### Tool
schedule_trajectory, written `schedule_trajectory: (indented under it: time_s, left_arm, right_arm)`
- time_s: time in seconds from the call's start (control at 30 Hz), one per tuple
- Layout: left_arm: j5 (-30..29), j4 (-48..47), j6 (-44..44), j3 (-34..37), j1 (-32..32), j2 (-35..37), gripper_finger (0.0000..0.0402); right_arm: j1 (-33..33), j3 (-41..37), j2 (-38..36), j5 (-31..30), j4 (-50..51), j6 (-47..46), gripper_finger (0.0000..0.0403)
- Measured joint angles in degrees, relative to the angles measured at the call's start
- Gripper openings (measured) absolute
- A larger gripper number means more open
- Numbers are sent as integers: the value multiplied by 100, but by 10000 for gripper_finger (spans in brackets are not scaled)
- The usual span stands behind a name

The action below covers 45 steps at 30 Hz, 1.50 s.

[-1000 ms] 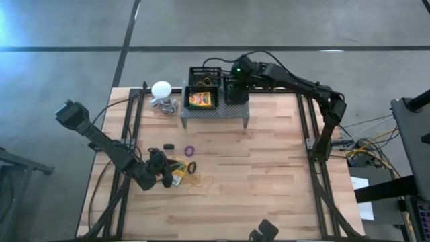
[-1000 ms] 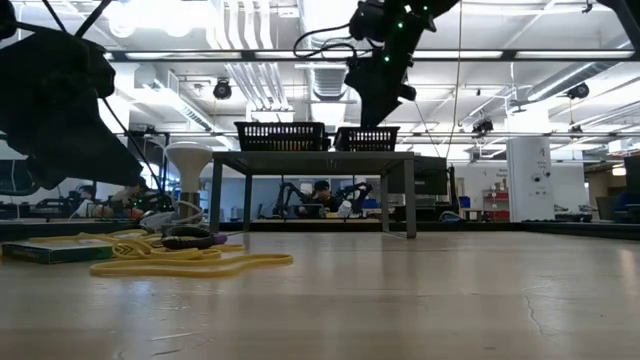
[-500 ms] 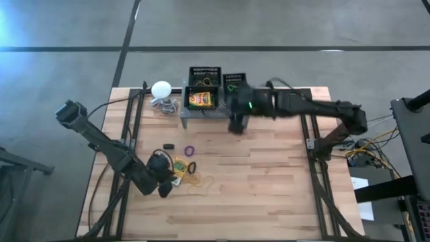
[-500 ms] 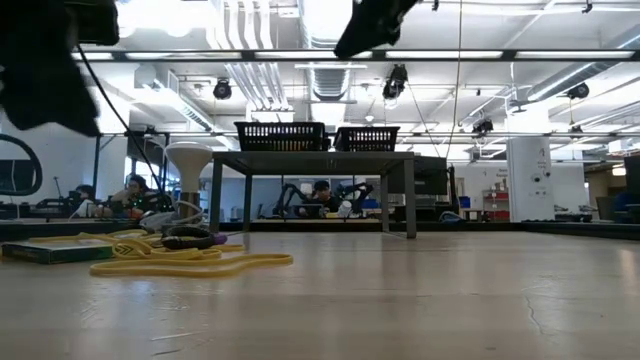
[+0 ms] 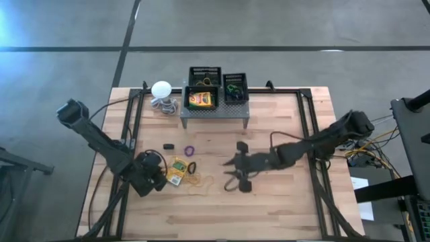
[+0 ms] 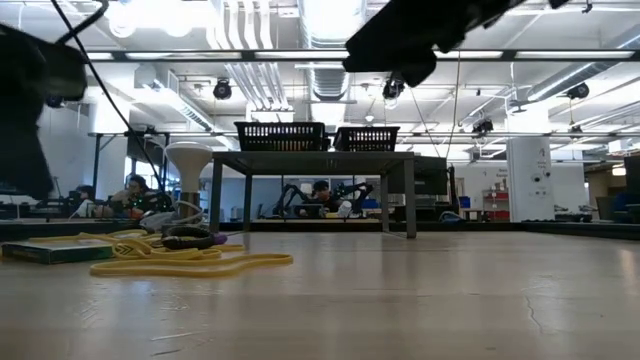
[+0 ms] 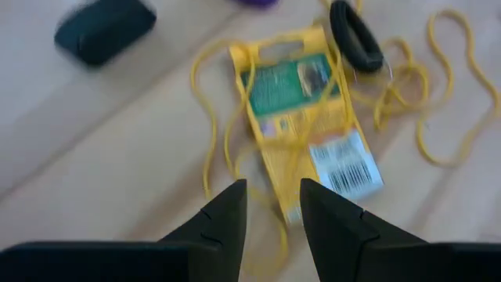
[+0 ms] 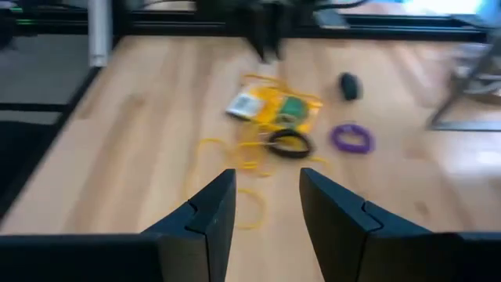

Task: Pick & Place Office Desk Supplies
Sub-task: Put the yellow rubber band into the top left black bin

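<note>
a small dark object [image 5: 168,146] on the table is too small to identify.

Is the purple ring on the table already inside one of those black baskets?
No, the purple ring lies on the bare wooden table, apart from the black baskets up on the grey stand.

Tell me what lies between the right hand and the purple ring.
Bare wood only, per the high view: nothing lies between the right hand and the purple ring; the rubber bands lie nearer the front.

Lighting: bright, even, from ceiling strip lights [image 6: 330,55] that glare white in the low view. Overhead view: blue-white flare at one corner; soft shadows under arms. Both wrist views motion-blurred; the yellow box [image 7: 301,117] smeared. Low-view arms silhouetted.
</note>
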State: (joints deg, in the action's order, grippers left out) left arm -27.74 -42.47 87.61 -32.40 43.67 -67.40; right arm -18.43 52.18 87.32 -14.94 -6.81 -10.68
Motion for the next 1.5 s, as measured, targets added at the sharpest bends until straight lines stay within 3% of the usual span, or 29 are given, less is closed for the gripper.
schedule_trajectory:
  time_s: [0.3, 0.57, 0.93, 1.5]
  left_arm:
    - [-1221, 2563, -478, 1397, -392, 2, 134]
    - [-1178, 4056, -1551, 2021, -744, 2, 108]
    - [-1083, 4101, -1868, 2059, -744, 2, 45]
    - [-805, 3924, -2351, 1930, -937, 4, 35]
  right_arm:
    - [-372, -192, 79, -18, -947, -34, 130]
    - [-370, 12, 80, -20, -1008, -96, 124]
    - [-368, 17, 93, -19, -1030, -135, 124]
    - [-368, 15, 95, -17, -1017, 15, 119]
